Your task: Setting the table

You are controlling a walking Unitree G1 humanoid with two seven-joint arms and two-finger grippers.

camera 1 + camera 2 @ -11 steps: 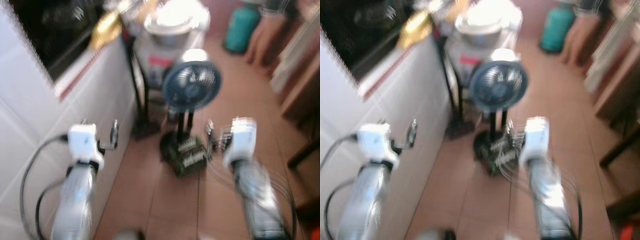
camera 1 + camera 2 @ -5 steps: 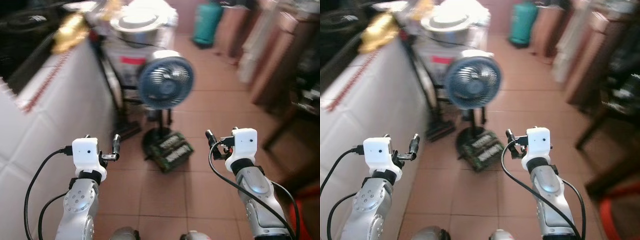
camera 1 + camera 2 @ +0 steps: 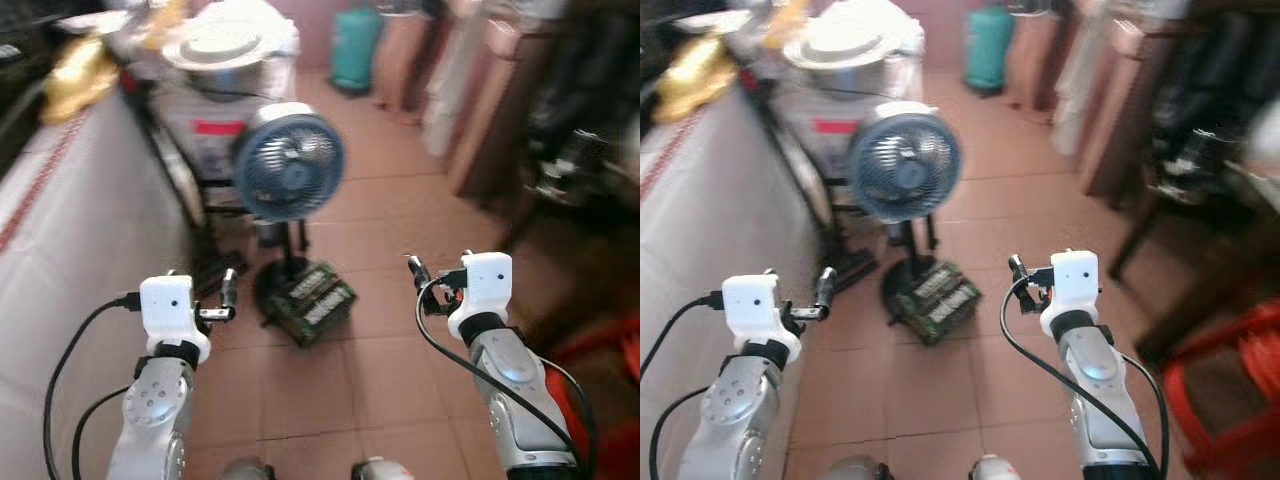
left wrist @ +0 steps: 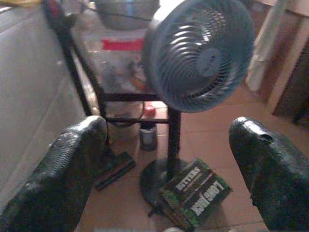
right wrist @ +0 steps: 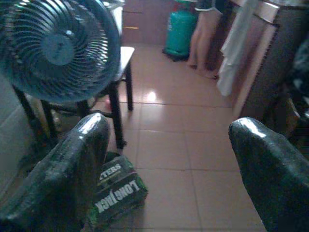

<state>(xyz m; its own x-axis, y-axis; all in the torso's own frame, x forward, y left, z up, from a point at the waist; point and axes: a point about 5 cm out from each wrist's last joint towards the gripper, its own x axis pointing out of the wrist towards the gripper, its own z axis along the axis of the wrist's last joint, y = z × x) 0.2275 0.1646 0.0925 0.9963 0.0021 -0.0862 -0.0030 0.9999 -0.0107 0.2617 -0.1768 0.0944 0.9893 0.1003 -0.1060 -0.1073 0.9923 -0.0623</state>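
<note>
Barely begun by the look of it: left hand (image 3: pixel 228 293) and right hand (image 3: pixel 418 276) both spread wide and empty above tiled floor (image 3: pixel 380 210), facing blue fan (image 3: pixel 288 166), no tableware fetched yet.

A terracotta tiled floor (image 3: pixel 970 215) ran ahead — a blue pedestal fan (image 3: pixel 905 168) stood beside the white tiled counter (image 3: pixel 700 220), a green gas cylinder (image 3: pixel 989 47) farther back.

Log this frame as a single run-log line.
phase: walking, nothing held | left gripper: open, raised | right gripper: open, raised | ahead: blue fan, green box on floor
</note>
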